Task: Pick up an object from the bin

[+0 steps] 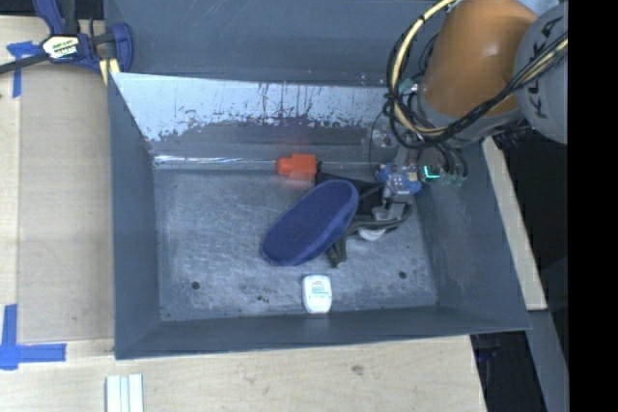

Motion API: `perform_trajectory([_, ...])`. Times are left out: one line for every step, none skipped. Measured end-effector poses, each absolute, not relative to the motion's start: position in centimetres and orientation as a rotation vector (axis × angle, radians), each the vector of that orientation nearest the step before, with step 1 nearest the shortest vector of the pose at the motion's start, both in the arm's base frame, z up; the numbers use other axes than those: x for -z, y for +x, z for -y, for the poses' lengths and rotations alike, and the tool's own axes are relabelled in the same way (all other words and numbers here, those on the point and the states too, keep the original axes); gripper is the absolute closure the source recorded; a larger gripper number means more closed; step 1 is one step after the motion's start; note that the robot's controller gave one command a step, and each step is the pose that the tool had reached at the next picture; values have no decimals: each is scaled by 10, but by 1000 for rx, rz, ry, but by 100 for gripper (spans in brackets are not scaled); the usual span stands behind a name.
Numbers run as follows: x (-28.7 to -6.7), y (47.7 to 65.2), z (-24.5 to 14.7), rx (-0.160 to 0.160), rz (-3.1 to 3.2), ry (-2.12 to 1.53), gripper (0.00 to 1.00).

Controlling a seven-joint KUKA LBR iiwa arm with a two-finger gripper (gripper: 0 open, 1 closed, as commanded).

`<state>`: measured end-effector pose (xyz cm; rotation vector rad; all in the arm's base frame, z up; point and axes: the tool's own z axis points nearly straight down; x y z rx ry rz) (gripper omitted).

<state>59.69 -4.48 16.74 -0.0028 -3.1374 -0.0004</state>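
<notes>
Toward the right of the bin floor, the claw point(382, 219) hangs low beneath the arm's orange cover point(478, 53) and its bundle of cables. The claw is apart, its dark fingers showing at the far and near sides of the pad's right end. Just to the claw's left, and apparently touching it or very nearly so, lies a blue oval pad point(311, 223), the largest thing in the bin point(241, 43). The pad's long axis runs slantwise from near left to far right, so its far-right end is the part closest to the claw, while its near-left end points away toward the middle of the floor. The small dark piece point(337, 253) by the pad's near right edge is the tip of the claw's near finger. Farther off, an orange-red block point(297, 167) rests against the foot of the far wall, left of the claw, and a small white tag-like thing point(317, 293) lies near the front wall, well apart from the rest. Judged from this layout, a grip on the pad would best close across its short width near that far-right end.
</notes>
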Motion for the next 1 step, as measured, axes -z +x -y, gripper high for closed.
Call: perform_trajectory([-69, 571, 85, 2, 3134, 183, 0])
